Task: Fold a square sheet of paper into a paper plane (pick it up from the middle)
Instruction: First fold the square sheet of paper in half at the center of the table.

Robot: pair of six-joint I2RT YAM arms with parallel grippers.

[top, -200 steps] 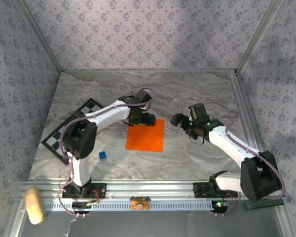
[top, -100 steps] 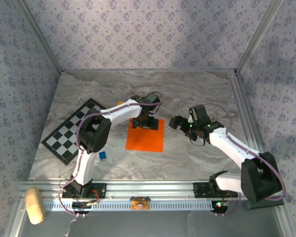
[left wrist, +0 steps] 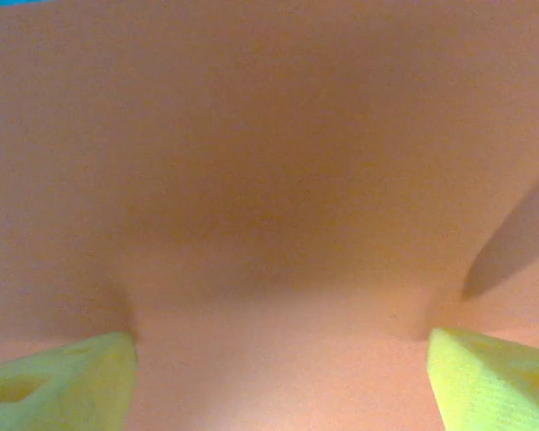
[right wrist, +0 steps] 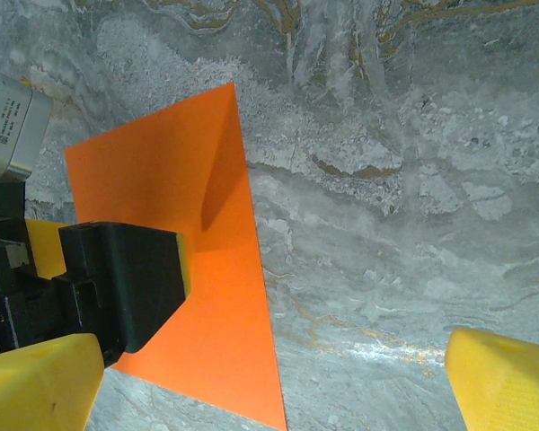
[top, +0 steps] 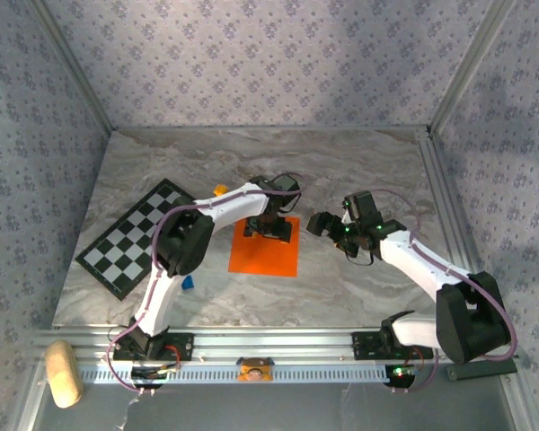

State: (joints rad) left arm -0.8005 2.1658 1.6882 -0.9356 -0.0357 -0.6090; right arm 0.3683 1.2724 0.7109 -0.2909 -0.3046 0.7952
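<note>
The square sheet of paper (top: 265, 254) lies flat on the marble table, bright orange. My left gripper (top: 269, 227) stands over the sheet's far half, pointing down. In the left wrist view its jaws are open (left wrist: 278, 377), with orange paper (left wrist: 269, 180) spanning the gap between the yellow-green fingertips (left wrist: 58, 382). My right gripper (top: 327, 224) hovers open just right of the sheet, over bare marble. In the right wrist view the sheet (right wrist: 211, 305) lies to the left with its right edge between my right gripper's own open tips (right wrist: 274, 386), and one black left finger (right wrist: 126, 278) rests on the paper.
A black-and-white checkered board (top: 130, 238) lies at the left. A small blue cube (top: 188, 283) sits by the left arm, and a yellow-orange cube (top: 220, 190) behind it. A cork-coloured block (top: 63, 373) rests beside the front rail. Metal frame posts border the table.
My left gripper has edged in over the paper. The right gripper has crept slightly left toward the sheet. The paper has not moved.
</note>
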